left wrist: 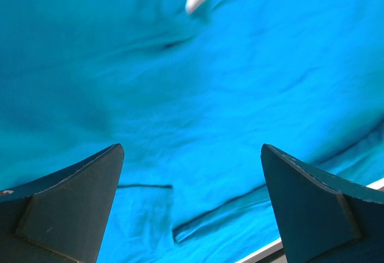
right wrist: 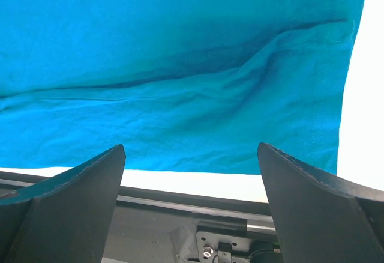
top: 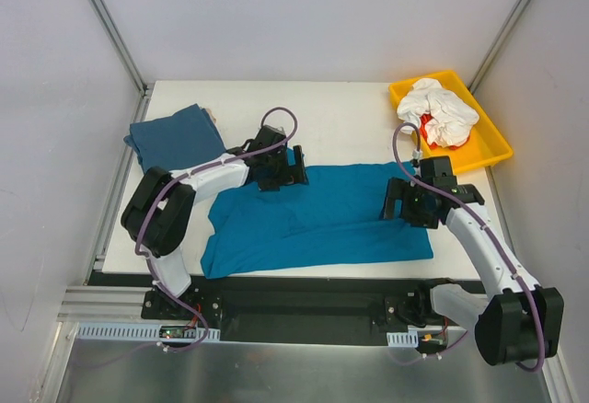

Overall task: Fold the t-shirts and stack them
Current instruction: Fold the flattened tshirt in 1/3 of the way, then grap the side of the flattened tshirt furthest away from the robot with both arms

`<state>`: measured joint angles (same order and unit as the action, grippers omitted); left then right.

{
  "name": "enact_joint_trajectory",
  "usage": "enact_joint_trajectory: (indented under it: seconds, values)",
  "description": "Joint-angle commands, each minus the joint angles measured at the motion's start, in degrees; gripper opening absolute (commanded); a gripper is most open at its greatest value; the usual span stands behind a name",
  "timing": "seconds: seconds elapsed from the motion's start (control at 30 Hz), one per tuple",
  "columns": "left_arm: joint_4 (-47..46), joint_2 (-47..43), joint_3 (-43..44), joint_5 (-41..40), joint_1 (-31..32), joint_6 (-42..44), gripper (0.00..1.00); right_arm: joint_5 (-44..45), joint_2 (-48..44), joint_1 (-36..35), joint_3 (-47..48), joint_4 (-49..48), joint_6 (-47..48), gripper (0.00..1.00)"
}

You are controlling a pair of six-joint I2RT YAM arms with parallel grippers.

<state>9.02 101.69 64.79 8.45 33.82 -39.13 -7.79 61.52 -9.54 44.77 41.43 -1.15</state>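
Table (top: 350,118): white top, arm bases at the near edge.

Bright teal-blue t-shirt (top: 322,214): laid out flat lengthwise across the near half of the table, from near the left arm to the right arm. Shallow creases are noted, and its near edge lies close to the table's near edge.

Slate-blue t-shirt (top: 175,136): folded, resting at the far-left corner, apart from the teal one.

Yellow tray (top: 490,143): at the far-right corner, with a crumpled white cloth (top: 442,113) showing some red held inside.

Left gripper (top: 285,168): positioned over the teal shirt's far-left edge, jaws released and spread wide.

Right gripper (top: 409,202): positioned over the shirt's right end, jaws likewise released and spread wide, cloth seen beneath.
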Motion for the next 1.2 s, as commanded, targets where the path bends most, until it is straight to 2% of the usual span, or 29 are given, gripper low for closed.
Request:
enact_joint_trajectory:
  seconds: [0.0,0.17,0.3,0.33,0.37,0.5,0.67,0.73,0.87,1.03,1.17]
  values:
    - [-1.5,-6.7,1.1,-1.6,0.5,4.0,0.99,0.9,-1.5,-0.3,1.9,-0.1,0.8,0.96]
    - [-0.9,-11.2,-0.2,-7.6,0.4,7.3,0.99,1.0,-0.1,-0.4,3.2,-0.9,0.2,0.96]
    - [2.8,-9.1,5.2,-13.6,-1.4,10.3,0.99,2.6,2.4,-0.3,7.1,-1.3,-1.0,0.96]
    - [6.1,-8.0,6.9,-15.0,-1.9,10.0,0.99,3.0,3.1,-0.4,8.0,-1.4,-1.4,0.96]
    - [7.9,-6.7,11.2,-18.3,-2.4,9.6,0.99,3.5,4.4,-0.4,8.7,-1.5,-2.2,0.96]
    - [17.5,4.9,25.3,-18.5,-6.8,9.7,0.99,3.3,7.3,-0.5,12.0,-2.5,-3.2,0.96]
    - [22.3,16.7,42.0,-16.2,-11.5,12.9,0.99,4.0,9.7,-0.5,12.7,-2.6,-3.2,0.96]
    - [22.8,22.4,46.5,-19.7,-11.6,15.3,0.99,4.5,10.6,-0.5,12.4,-2.1,-3.2,0.96]
    - [24.9,32.7,61.4,-24.0,-11.8,20.3,0.99,4.4,11.1,-0.5,11.5,-2.1,-3.2,0.96]
    - [25.3,37.8,64.6,-25.9,-11.9,22.1,0.93,5.3,10.8,-0.5,11.0,-1.6,-3.1,0.96]
    - [25.4,37.7,60.7,-25.0,-12.4,21.0,0.77,5.9,10.4,-0.5,10.6,-1.5,-2.9,0.96]
